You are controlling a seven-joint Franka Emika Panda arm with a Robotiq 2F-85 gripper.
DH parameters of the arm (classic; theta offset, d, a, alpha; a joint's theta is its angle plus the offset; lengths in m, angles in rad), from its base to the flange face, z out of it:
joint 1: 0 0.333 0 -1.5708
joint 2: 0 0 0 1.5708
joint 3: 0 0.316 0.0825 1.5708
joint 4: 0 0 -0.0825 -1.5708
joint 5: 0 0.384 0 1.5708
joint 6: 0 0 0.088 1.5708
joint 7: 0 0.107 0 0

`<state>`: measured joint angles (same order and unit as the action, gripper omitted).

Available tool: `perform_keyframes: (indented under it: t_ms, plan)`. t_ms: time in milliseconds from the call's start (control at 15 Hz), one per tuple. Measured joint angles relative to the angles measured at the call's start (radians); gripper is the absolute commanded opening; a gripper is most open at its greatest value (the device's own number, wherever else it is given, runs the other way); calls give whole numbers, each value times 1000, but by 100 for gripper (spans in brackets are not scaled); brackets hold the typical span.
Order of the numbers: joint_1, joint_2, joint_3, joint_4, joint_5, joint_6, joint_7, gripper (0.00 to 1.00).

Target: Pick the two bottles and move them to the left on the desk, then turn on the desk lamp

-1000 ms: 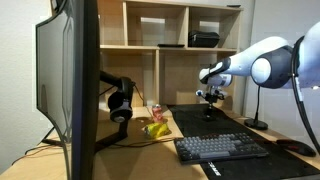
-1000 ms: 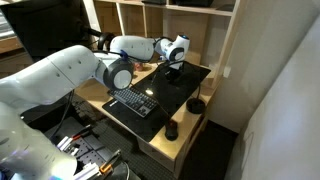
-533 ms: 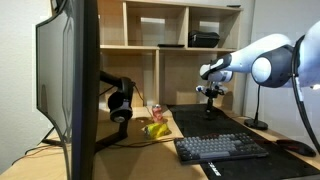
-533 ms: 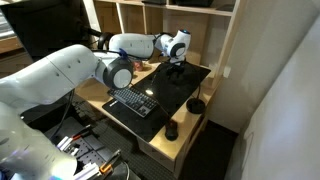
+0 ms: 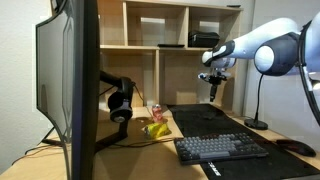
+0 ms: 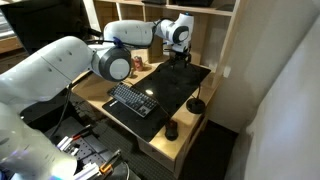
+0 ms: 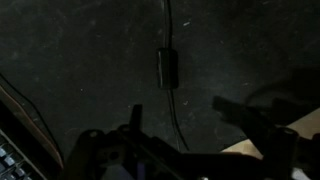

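In an exterior view the two bottles stand on the desk (image 5: pixel 150 146) by the monitor: the pinkish-red one (image 5: pixel 156 110) behind, the yellow-green one (image 5: pixel 155 129) in front. The desk lamp (image 5: pixel 260 95) rises at the right on its round base (image 5: pixel 257 123), which also shows in the other view (image 6: pixel 195 104). My gripper (image 5: pixel 212 84) (image 6: pixel 183 52) hangs high above the back of the black mat (image 5: pixel 205 122), between the bottles and the lamp and apart from both. In the wrist view my gripper (image 7: pixel 185 115) is open and empty over the mat, where a thin cable with an inline block (image 7: pixel 168 68) lies.
A large monitor (image 5: pixel 70 80) fills the left foreground, with black headphones (image 5: pixel 120 100) hanging behind it. A keyboard (image 5: pixel 222 148) (image 6: pixel 133 100) lies on the mat, and a mouse (image 5: pixel 295 147) (image 6: pixel 170 130) on the bare wood beside it. A wooden shelf unit (image 5: pixel 170 40) stands behind the desk.
The gripper has opened fully and has risen away from the mat. The bottles and the lamp have not moved.
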<state>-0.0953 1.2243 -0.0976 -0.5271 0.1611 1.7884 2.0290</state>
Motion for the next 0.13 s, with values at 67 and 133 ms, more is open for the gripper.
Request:
perform_keyframes:
  t_ms: [67,133]
  plan:
    - [-2,-18,0,0,1,-19,11,100]
    - [-4,-35,0,-1,1,-34,18,100]
